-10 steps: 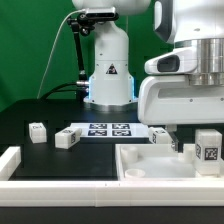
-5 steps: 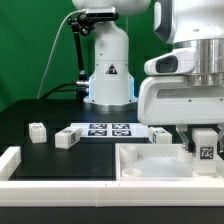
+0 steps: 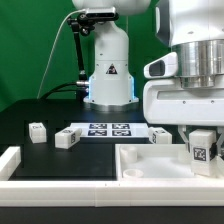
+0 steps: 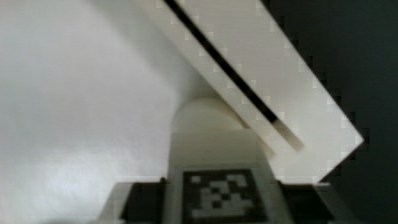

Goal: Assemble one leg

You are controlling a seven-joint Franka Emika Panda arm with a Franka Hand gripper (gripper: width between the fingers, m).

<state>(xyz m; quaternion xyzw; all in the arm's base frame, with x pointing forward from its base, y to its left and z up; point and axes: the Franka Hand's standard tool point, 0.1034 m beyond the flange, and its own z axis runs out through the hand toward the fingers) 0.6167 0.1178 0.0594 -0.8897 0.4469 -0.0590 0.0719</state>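
Note:
My gripper (image 3: 203,140) hangs at the exterior view's right, over the large white tray-like part (image 3: 150,172). It is shut on a leg (image 3: 203,149), a small white block whose black-and-white tag faces the camera. In the wrist view the same leg (image 4: 221,150) sits between the dark fingers (image 4: 143,200), tag up, close over the tray's white floor (image 4: 80,90) and raised rim (image 4: 249,70). Three more legs lie on the black table: one at the left (image 3: 38,131), one beside it (image 3: 66,138), one by the tray (image 3: 160,136).
The marker board (image 3: 108,129) lies flat in the middle of the table. The robot's white base (image 3: 108,70) stands behind it. A white rail (image 3: 9,160) borders the front left corner of the table.
The gripper has shut on the leg at the right; the leg moved a little toward the exterior view's left. The other legs have not moved.

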